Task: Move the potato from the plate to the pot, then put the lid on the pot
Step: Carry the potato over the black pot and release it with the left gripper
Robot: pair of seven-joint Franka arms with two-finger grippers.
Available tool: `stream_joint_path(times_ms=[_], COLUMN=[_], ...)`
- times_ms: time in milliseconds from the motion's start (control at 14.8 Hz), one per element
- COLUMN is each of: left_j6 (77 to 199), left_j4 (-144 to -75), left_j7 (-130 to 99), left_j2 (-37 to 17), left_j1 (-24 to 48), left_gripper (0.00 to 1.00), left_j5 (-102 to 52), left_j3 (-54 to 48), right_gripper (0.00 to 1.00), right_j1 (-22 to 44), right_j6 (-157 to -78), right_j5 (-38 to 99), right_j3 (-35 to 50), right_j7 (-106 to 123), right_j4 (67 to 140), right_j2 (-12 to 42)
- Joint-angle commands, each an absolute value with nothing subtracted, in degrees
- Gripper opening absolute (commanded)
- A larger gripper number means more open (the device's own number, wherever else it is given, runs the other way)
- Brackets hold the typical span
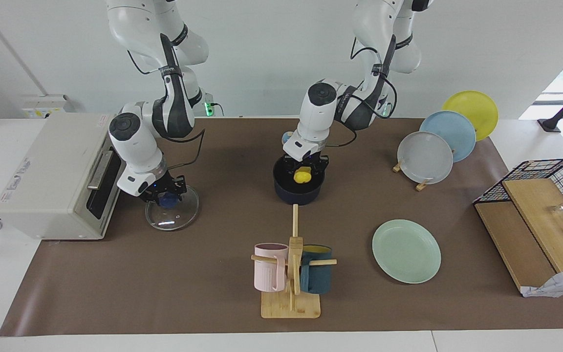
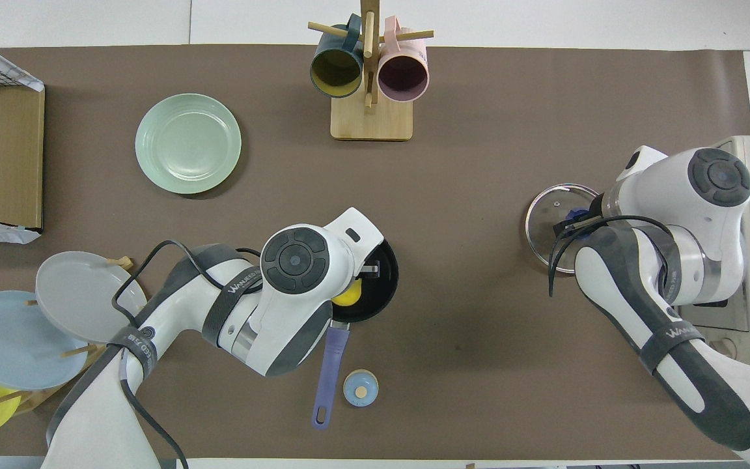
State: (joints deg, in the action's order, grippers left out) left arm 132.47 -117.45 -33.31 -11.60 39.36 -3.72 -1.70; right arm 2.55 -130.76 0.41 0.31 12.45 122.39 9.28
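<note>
The yellow potato (image 1: 303, 176) sits low in the mouth of the dark navy pot (image 1: 298, 196) at the middle of the table. My left gripper (image 1: 304, 172) is shut on it. From overhead the potato (image 2: 347, 294) shows inside the pot (image 2: 378, 286) under my left wrist. The glass lid (image 1: 174, 217) lies flat on the mat in front of the oven, toward the right arm's end. My right gripper (image 1: 164, 195) is down on its blue knob (image 1: 168, 200) and shut on it. The mint-green plate (image 1: 406, 250) is bare and lies farther from the robots than the pot.
A white toaster oven (image 1: 52, 176) stands at the right arm's end. The wooden mug rack (image 1: 291, 274) with two mugs stands farther out than the pot. Upright plates in a rack (image 1: 438, 146) and a wire basket (image 1: 545, 186) are at the left arm's end. A small bell (image 2: 361, 387) sits beside the pot handle (image 2: 329, 365).
</note>
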Motion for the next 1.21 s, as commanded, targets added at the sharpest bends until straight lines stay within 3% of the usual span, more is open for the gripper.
stream_joint_path(times_ms=[0, 202, 337, 405, 540, 607, 675, 742, 810, 1147], left_j6=[135.3, 135.8, 135.9, 136.4, 136.7, 136.8, 136.8, 136.6, 136.3, 126.6], left_j4=[-118.5, -118.5, -118.6, -118.7, -119.1, -119.3, -119.3, -119.1, -118.7, -112.5], left_j7=[-33.5, -33.5, -33.6, -33.6, -33.6, -33.4, -33.1, -33.0, -33.0, -32.4], left_j2=[-12.9, -13.9, -14.7, -14.7, -14.9, -14.9, -14.9, -14.9, -14.8, -11.5], left_j1=[41.6, 41.7, 41.8, 42.1, 42.2, 42.1, 42.1, 42.1, 42.0, 39.4], left_gripper=[0.0, 0.0, 0.0, 0.0, 0.0, 0.0, 0.12, 0.82, 1.0, 1.0], left_j5=[-2.8, -1.9, -1.4, -1.4, -1.4, -1.4, -1.4, -1.4, -1.4, -1.5], left_j3=[-0.5, -0.5, -0.5, -0.5, -0.5, -0.6, -0.5, -0.5, -0.5, -0.4], right_gripper=[0.48, 0.44, 0.11, 0.0, 0.0, 0.0, 0.0, 0.0, 0.0, 0.0], right_j1=[2.0, 2.1, 3.7, 4.9, 5.0, 5.0, 5.1, 5.2, 5.0, 4.4], right_j6=[-128.9, -120.0, -115.0, -114.2, -110.8, -104.2, -98.0, -94.1, -92.7, -91.1], right_j5=[1.5, 1.5, 1.2, 1.0, 0.4, 0.7, 0.8, 0.6, 0.5, 0.8], right_j3=[0.8, 5.3, 7.1, 7.1, 7.1, 7.2, 7.3, 7.3, 7.2, 7.0], right_j7=[14.8, 12.8, 10.0, 8.4, 7.9, 7.6, 7.3, 7.0, 6.9, 5.5], right_j4=[121.2, 113.1, 108.7, 107.7, 103.7, 99.1, 94.0, 91.4, 91.1, 91.1], right_j2=[9.1, 9.3, 9.3, 9.3, 8.4, 7.9, 8.0, 7.9, 7.8, 7.1])
